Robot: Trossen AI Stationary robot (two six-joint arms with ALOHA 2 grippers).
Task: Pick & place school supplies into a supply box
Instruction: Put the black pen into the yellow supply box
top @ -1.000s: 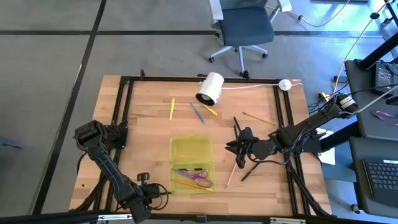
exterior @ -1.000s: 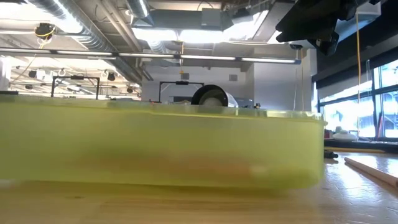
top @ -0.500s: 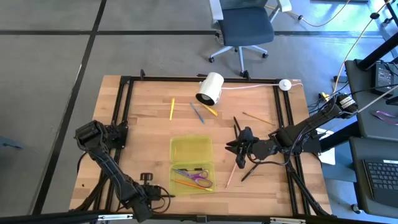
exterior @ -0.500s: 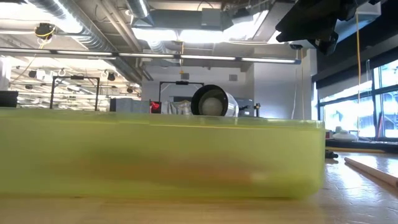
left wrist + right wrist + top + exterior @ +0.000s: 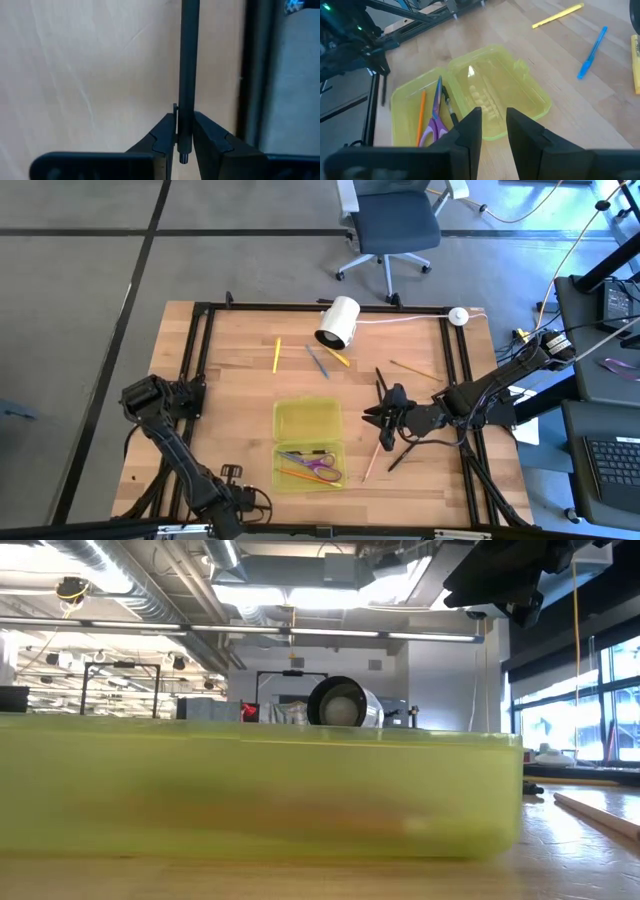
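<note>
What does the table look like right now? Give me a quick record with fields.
supply box: yellow-green tray, near the table's front centre
in box: purple-handled scissors, orange pencil, dark pen
loose on table: yellow marker, blue pen, pencil
left gripper: front left edge, fingers shut on dark pen
right gripper: right of box, holding nothing

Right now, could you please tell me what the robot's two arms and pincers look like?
Both arms are dark, almost black, jointed segments with thin black cables along them. The left pincer has two dark, flat, angular fingers, with a black bar across the wrist beneath. The right pincer has the same dark, blocky fingers, squared at the tips. No markings show on either.
</note>
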